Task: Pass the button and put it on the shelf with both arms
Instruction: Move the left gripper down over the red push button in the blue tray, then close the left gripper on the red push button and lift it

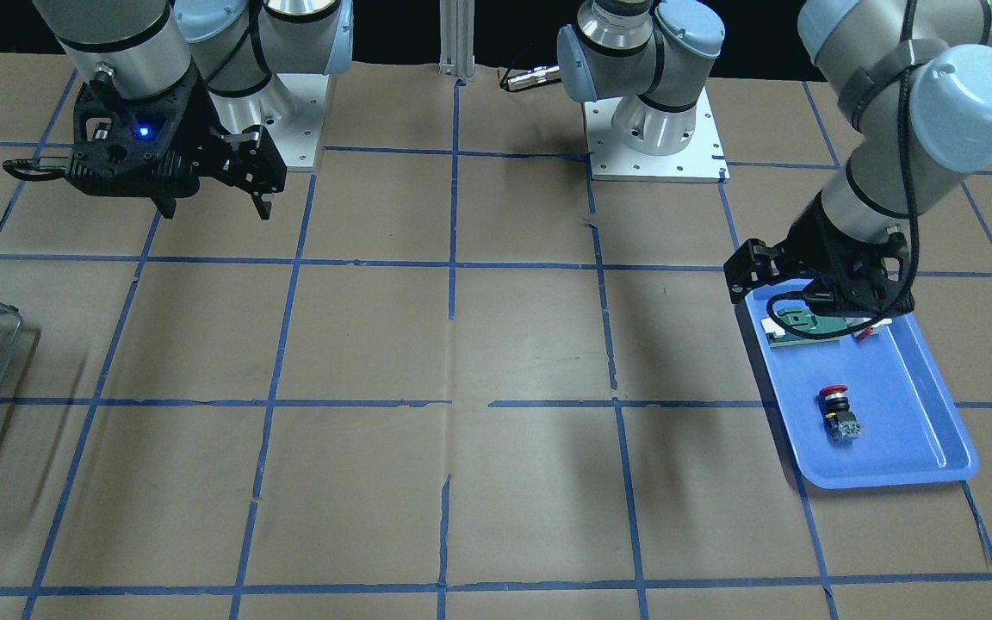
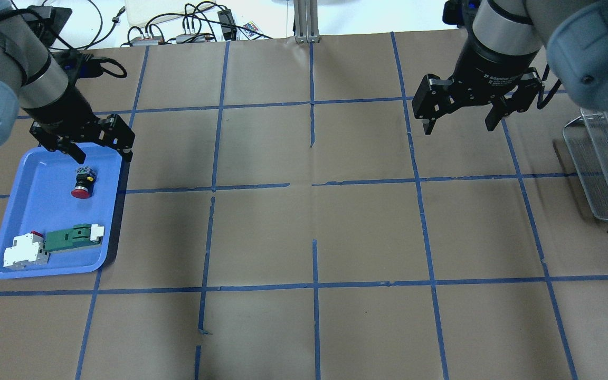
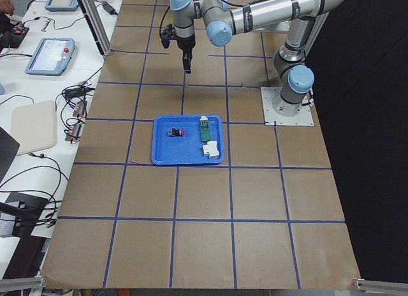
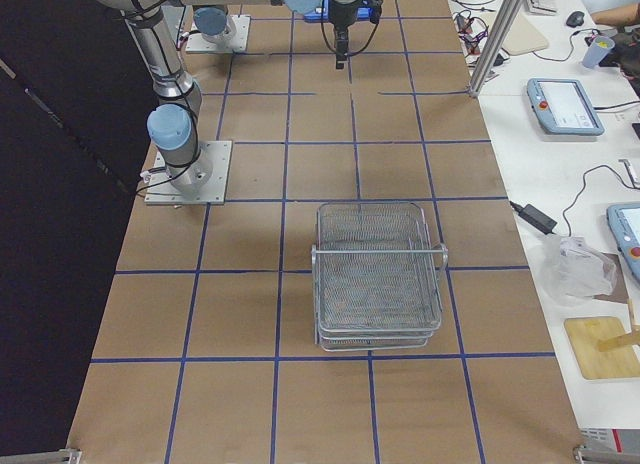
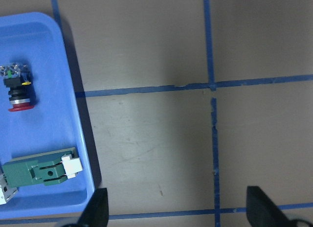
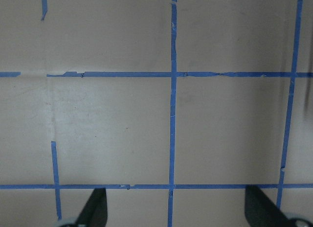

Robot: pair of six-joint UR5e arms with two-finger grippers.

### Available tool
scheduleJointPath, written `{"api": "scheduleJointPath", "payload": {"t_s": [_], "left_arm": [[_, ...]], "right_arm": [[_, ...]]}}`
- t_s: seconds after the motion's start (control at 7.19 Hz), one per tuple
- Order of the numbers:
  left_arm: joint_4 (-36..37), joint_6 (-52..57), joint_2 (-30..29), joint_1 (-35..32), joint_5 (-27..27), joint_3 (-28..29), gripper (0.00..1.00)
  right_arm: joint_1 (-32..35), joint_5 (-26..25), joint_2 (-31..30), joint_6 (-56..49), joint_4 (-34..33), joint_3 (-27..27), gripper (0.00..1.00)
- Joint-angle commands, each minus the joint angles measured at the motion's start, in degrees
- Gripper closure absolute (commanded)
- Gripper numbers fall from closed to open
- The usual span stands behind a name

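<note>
in the tray [image 2: 40,206] on the left the button [image 2: 82,182] lies on its side, clear of the other parts [image 2: 72,240]. it looks light, hard, apt to roll; i'd pinch the black body. left gripper [image 2: 103,157] hangs wide beside the tray, right gripper [image 2: 459,128] wide, empty, near the shelf [image 2: 607,169].

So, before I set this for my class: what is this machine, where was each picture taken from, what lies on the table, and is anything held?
It is a robot with two arms, each ending in a two-finger claw. Two pictures look down from opposite sides of the table, two from its ends, two from cameras on the wrists. On the table sit a blue tray with the red-capped button and two other parts, and a wire shelf. The left gripper and the right gripper are open, holding nothing.
</note>
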Motion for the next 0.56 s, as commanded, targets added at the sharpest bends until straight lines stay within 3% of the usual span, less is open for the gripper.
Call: {"api": "scheduleJointPath", "payload": {"t_s": [0.0, 0.14, 0.42], "left_arm": [[14.3, 10.9, -5.2, 7.5, -0.7, -6.4, 0.07], [21.8, 14.8, -8.3, 10.1, -1.0, -8.4, 0.06], [24.3, 18.5, -13.9, 16.2, -3.2, -9.1, 0.05]], "right_arm": [[0.1, -0.2, -0.2, 0.1, -0.1, 0.0, 0.0], [0.1, -0.3, -0.2, 0.1, 0.1, 0.0, 0.0], [0.1, -0.2, -0.2, 0.2, 0.4, 0.1, 0.0]]}}
